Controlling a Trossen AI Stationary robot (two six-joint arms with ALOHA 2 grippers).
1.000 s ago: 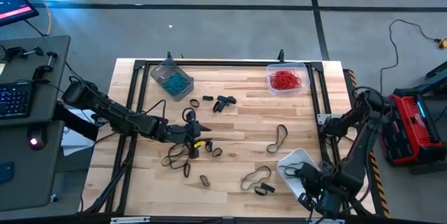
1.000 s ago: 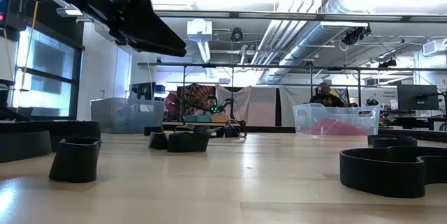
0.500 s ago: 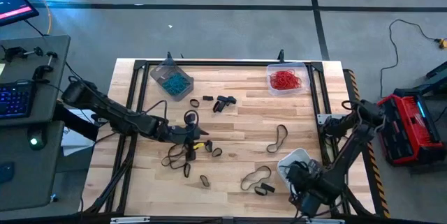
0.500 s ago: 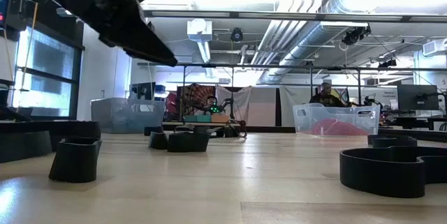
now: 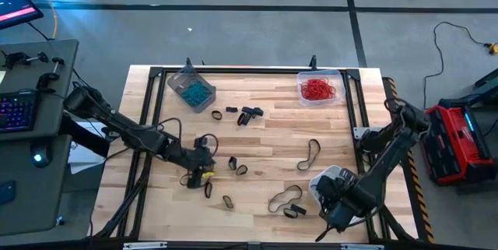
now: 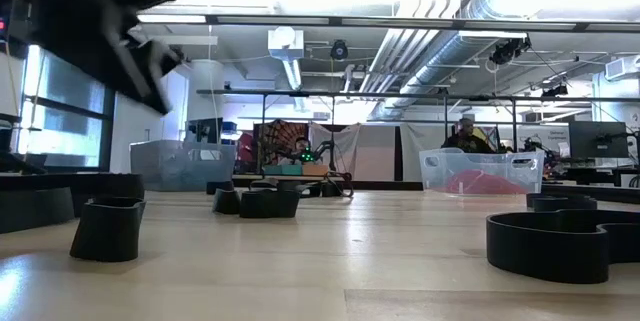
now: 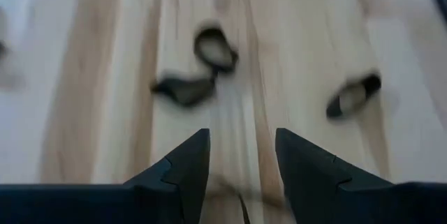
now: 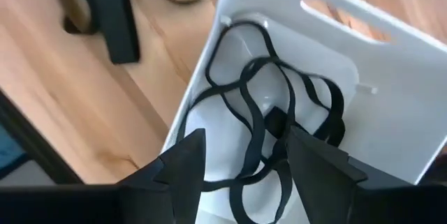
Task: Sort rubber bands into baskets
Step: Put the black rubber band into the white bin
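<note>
Since a second ago, we see the left gripper (image 5: pixel 204 166) slid nearer the table's (image 5: pixel 264 137) front edge, and the right gripper (image 5: pixel 333 203) now over the whitish basket (image 5: pixel 331 181). From above, black rubber bands (image 5: pixel 311 153) lie scattered. Left wrist: fingers (image 7: pixel 188 161) spread, holding nothing, above black bands on the wood. Right wrist: fingers (image 8: pixel 185 160) parted, released; black bands (image 8: pixel 269 123) lie in the basket (image 8: pixel 391 77).

Overhead, table-level and two close wrist cameras share the table (image 5: pixel 264 137).
</note>
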